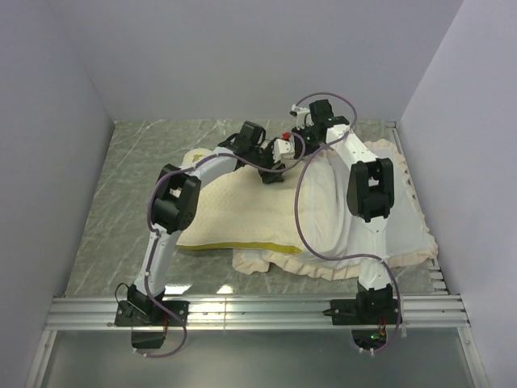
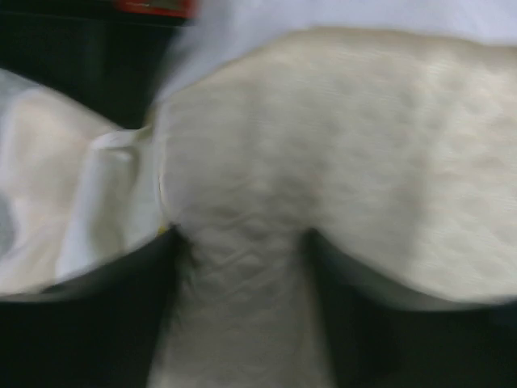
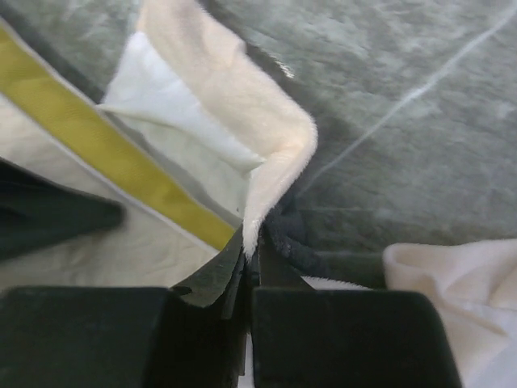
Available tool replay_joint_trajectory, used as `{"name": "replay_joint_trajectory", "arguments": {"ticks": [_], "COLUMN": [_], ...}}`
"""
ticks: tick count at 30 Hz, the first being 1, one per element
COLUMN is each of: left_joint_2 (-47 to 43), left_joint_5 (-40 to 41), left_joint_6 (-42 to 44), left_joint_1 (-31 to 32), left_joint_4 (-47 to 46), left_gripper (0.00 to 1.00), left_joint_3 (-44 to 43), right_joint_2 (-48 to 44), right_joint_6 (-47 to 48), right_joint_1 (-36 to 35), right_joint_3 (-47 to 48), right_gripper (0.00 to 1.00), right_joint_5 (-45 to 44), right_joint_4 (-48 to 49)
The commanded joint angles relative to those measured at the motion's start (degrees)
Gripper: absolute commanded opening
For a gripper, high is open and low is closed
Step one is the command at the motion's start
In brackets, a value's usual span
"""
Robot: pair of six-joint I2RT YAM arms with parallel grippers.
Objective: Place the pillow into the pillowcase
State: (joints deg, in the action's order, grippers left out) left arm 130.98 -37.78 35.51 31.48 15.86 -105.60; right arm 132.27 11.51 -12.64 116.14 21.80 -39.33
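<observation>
- My right end effector is clamped shut on the pillowcase. The two fingers are pressed together on a fold of its plush cream trim.
- From that pinch the trim stands up and curls over. The white face of the cloth shows on its left side.
- Just left of the pinch runs the brighter yellow edge band of the pillow, with the pale dimpled face beside it.
- Beyond the lifted fold is the grey marbled worktop. More cream cloth lies at the lower right of this view.
- My left end effector has its fingers set wide apart, straddling the pillow. The cream quilted surface fills the gap between them and swells past both.
- That view is blurred, so I cannot tell whether the fingers press the pillow or only sit around it.
- White cloth of the pillowcase lies bunched to the left of my left fingers.
- From above, both end effectors sit close together at the pillow's far right corner, near the middle of the worktop.
- The pillow lies flat at centre-left, with its yellow band along the near edge.
- The pillowcase spreads to the right. Its ruffled trim reaches out past the pillow's near right corner.
- Where pillow and white cloth meet, I cannot tell whether the corner is inside the cover.
</observation>
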Motion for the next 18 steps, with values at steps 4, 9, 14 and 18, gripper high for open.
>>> {"name": "replay_joint_trajectory", "arguments": {"ticks": [4, 9, 14, 18], "left_joint_2": [-6.41, -17.59, -22.69, -27.52], "left_joint_5": [-8.17, -13.28, -13.73, -12.06], "left_joint_6": [4.31, 5.27, 7.03, 3.79], "left_joint_1": [3.23, 5.16, 7.18, 6.31], "left_joint_4": [-3.87, -5.49, -4.34, -6.71], "left_gripper": [0.15, 0.00, 0.00, 0.00], "left_joint_3": [7.58, 17.18, 24.36, 31.67], "right_joint_2": [-8.60, -12.21, -13.44, -12.03], "right_joint_6": [-8.24, -20.69, -34.07, -41.64], "right_joint_1": [-2.55, -7.65, -13.98, -17.67], "right_joint_3": [-1.61, -3.28, -9.34, -6.98], "right_gripper": [0.00, 0.00, 0.00, 0.00], "right_joint_5": [13.87, 15.20, 14.06, 11.95], "right_joint_4": [2.67, 7.77, 18.92, 23.41]}}
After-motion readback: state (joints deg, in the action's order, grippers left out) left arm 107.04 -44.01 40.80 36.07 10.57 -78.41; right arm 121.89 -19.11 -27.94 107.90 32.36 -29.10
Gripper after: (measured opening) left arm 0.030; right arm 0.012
